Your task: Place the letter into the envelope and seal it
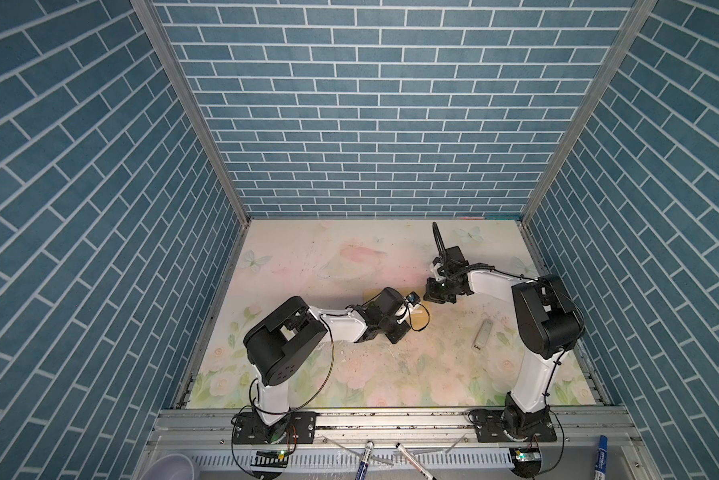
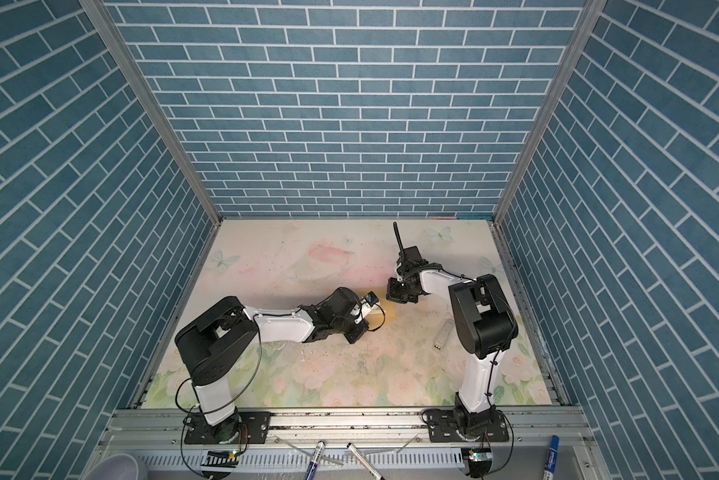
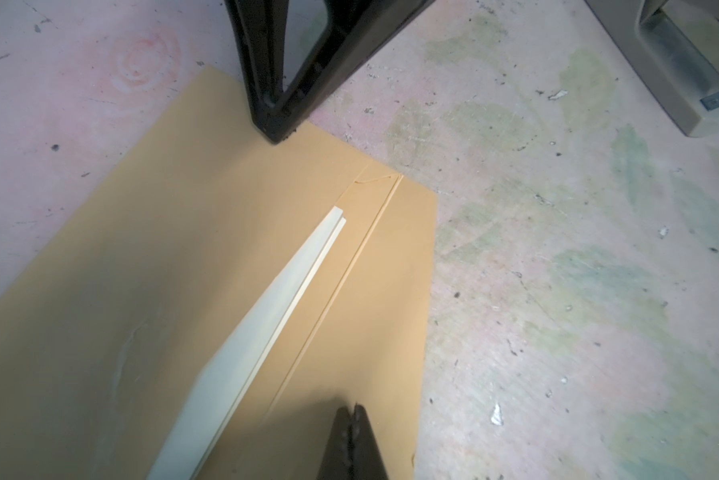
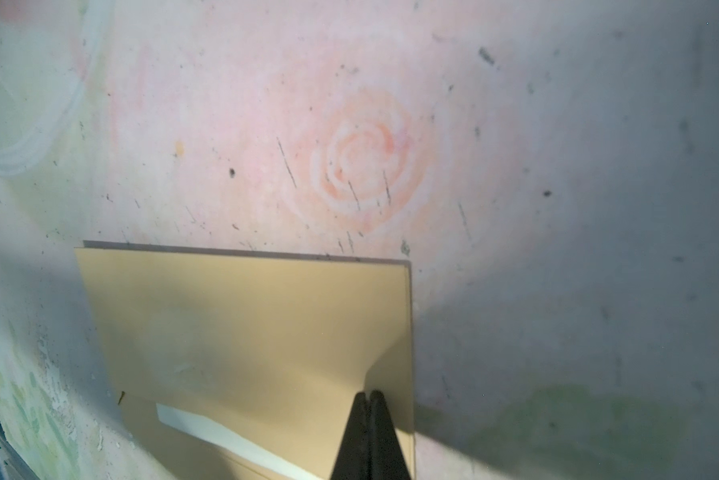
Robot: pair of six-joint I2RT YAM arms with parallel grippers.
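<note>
The golden-tan envelope point(image 3: 174, 266) lies flat on the floral mat, and in both top views the left arm's wrist point(image 1: 386, 313) covers most of it point(image 2: 389, 316). The letter shows only as a narrow cream strip point(image 3: 266, 324) along the envelope's opening point(image 4: 224, 436). My left gripper point(image 3: 353, 409) is shut, its tips down on the envelope near its long front edge. My right gripper point(image 4: 368, 395) is shut too, with its tips pressing the envelope point(image 4: 245, 324) close to a corner. Its black fingers point(image 3: 278, 120) are visible at the envelope's far edge. Nothing is between either pair of jaws.
A small grey-white stick-like object point(image 1: 483, 334) lies on the mat to the right of the envelope, beside the right arm point(image 2: 443, 333). Markers point(image 1: 364, 461) lie on the front rail. Blue brick-patterned walls enclose the mat on three sides.
</note>
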